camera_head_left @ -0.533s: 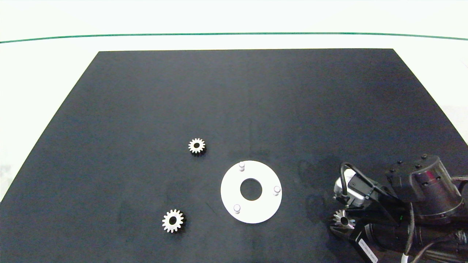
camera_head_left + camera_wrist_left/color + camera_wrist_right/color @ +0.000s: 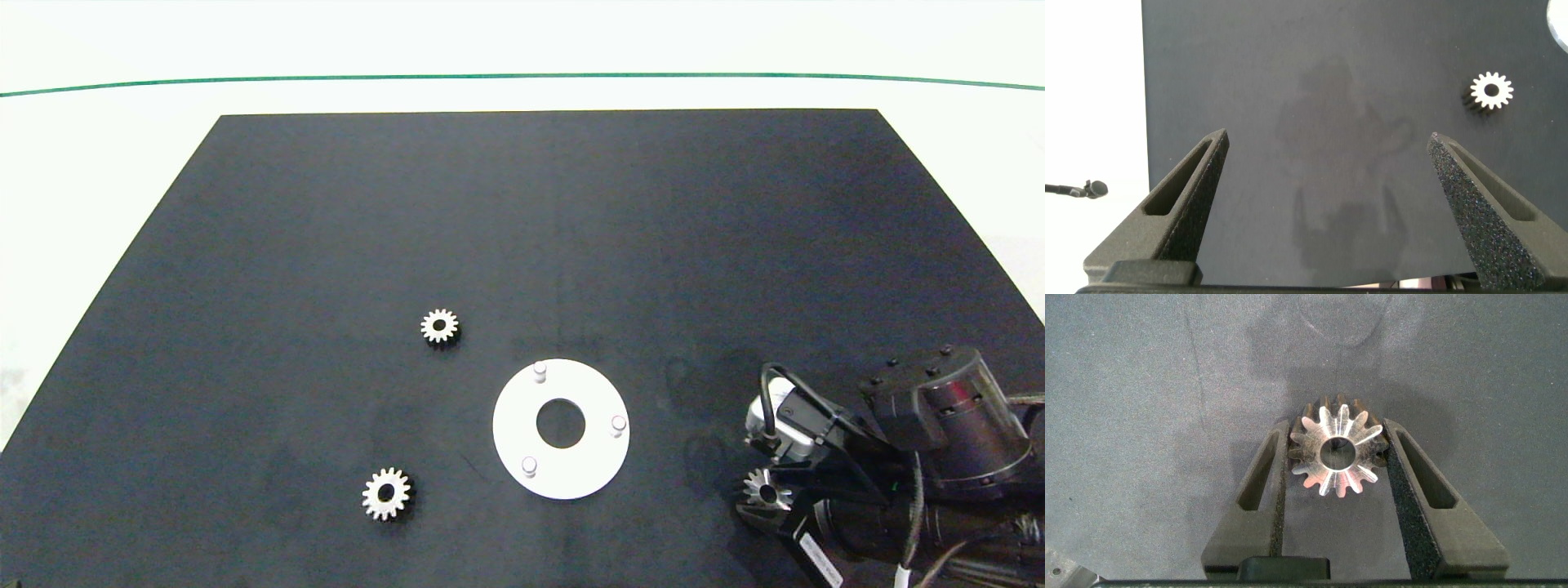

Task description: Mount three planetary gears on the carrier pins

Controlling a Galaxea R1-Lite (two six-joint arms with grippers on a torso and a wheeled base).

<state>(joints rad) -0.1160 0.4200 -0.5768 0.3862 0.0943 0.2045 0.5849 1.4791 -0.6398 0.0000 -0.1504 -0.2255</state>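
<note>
The right end effector (image 2: 1337,453) sits low over the dark worktop (image 2: 522,229) to the right of the disc (image 2: 522,433), its two fingers clenched on a gear (image 2: 1335,453), one on each side of the teeth. The disc's three pins (image 2: 539,371) stand bare. A second gear (image 2: 439,327) lies flat up-left of the disc, and a third gear (image 2: 385,492) lies well to its lower left. The left end effector (image 2: 1327,192) hangs released above bare worktop, with nothing between its fingers.

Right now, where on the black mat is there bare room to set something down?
The black mat is bare beyond the far small silvery gear. It is crowded around the white pinned disc, the near gear and the right gripper clamping the third gear.
</note>
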